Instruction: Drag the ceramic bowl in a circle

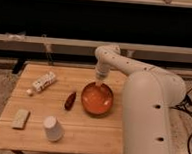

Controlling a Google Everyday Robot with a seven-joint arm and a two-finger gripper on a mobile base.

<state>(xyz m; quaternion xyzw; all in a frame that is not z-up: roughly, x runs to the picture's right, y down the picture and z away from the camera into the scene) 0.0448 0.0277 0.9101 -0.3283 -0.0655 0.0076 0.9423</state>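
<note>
The ceramic bowl [97, 98] is round, shallow and orange-red. It is held just over the wooden table [60, 129], right of centre. My gripper [98, 80] reaches down from the white arm [138, 90] and sits at the bowl's far rim. The arm covers the table's right side.
A small dark red-brown pointed object [70, 100] lies just left of the bowl. A white upturned cup [52, 128] stands near the front edge. A white bottle [43, 81] lies at the back left, and a pale flat block [20, 118] at the front left.
</note>
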